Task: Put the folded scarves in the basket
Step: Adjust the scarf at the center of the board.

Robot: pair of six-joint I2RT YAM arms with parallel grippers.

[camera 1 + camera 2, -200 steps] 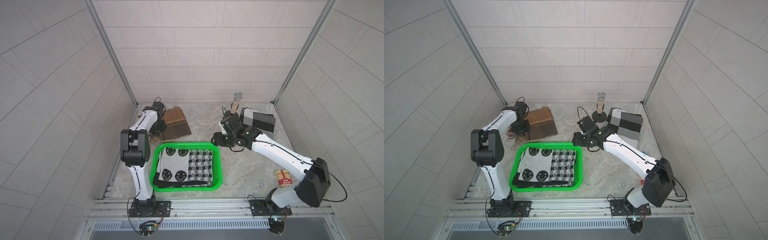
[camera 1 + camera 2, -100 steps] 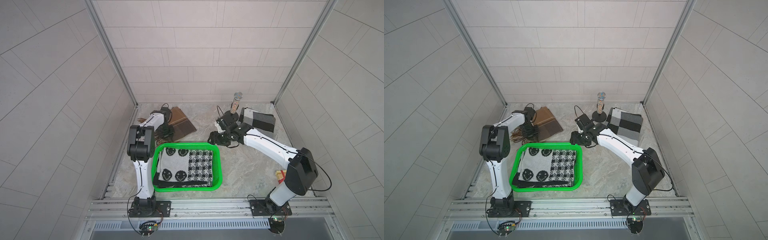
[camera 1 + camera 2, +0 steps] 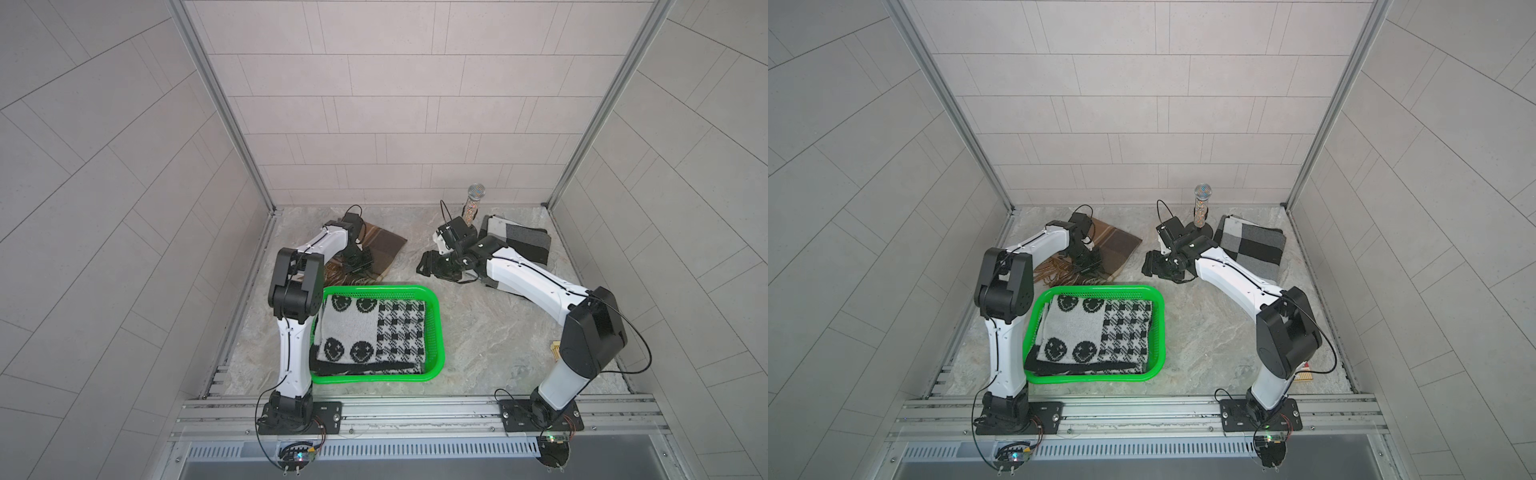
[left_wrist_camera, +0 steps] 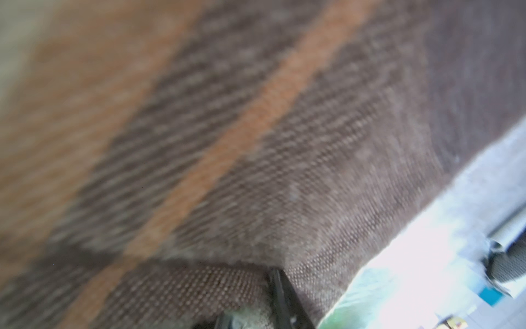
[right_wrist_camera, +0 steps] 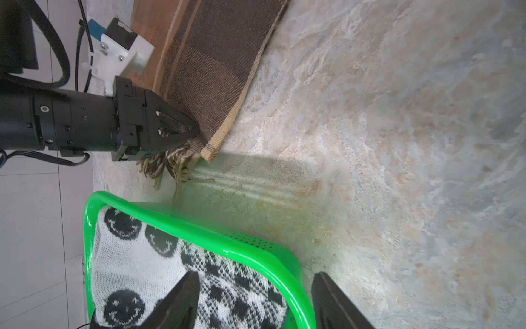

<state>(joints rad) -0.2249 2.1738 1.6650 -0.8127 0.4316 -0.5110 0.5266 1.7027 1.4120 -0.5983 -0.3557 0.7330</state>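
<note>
The bright green basket (image 3: 374, 288) (image 3: 1100, 288) (image 5: 199, 230) stands at the front left with a black-and-white smiley scarf (image 3: 365, 332) (image 3: 1088, 332) (image 5: 128, 265) folded inside. Behind it lies a brown folded scarf (image 3: 384, 247) (image 3: 1117, 245) (image 5: 216, 57) that fills the left wrist view (image 4: 256, 142). My left gripper (image 3: 359, 265) (image 3: 1090, 266) (image 5: 193, 131) is shut on that scarf's near corner, by the fringe. My right gripper (image 3: 428, 266) (image 3: 1150, 266) (image 5: 254, 282) hangs open and empty to the right of that corner, beyond the basket's far right corner.
A grey checked folded scarf (image 3: 519, 241) (image 3: 1252, 245) lies at the back right, partly under my right arm. A glittery microphone on a stand (image 3: 473, 203) (image 3: 1201, 203) is upright behind my right wrist. A small box (image 3: 1304, 376) sits by the right arm's base.
My left gripper slid along the brown scarf to its fringed near corner and narrowed onto it; the scarf turned on the table. My right gripper drew back from the basket and opened a little wider.
</note>
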